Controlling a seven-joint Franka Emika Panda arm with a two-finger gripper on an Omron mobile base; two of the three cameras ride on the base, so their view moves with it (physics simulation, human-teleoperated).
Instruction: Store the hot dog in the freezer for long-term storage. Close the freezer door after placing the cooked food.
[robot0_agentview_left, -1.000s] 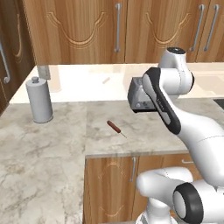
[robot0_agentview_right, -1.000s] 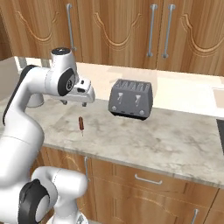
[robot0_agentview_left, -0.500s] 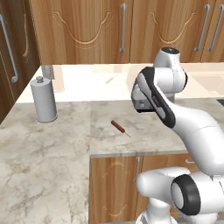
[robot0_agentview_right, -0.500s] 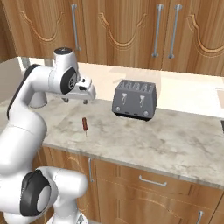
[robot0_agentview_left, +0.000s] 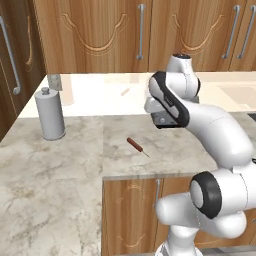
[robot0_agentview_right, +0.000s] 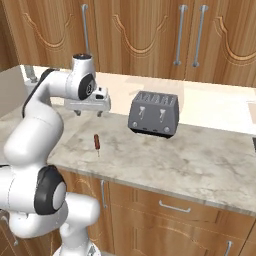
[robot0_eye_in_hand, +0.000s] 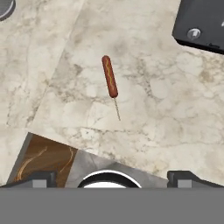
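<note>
Pincer (robot0_agentview_right: 89, 113) of mine hangs spread wide and holds nothing, above the marble desk (robot0_agentview_left: 60, 165). Left and far stands a grey canister (robot0_agentview_left: 51, 114); the hot dog (robot0_eye_in_hand: 110, 76) lies flat below me near the desk's front edge; the toaster (robot0_agentview_right: 152, 114) sits right.

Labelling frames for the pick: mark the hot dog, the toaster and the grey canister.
hot dog (robot0_eye_in_hand: 110, 76), hand view, middle of the sausage.
toaster (robot0_agentview_right: 151, 115), right base view, front face.
grey canister (robot0_agentview_left: 51, 115), left base view, side wall.
</note>
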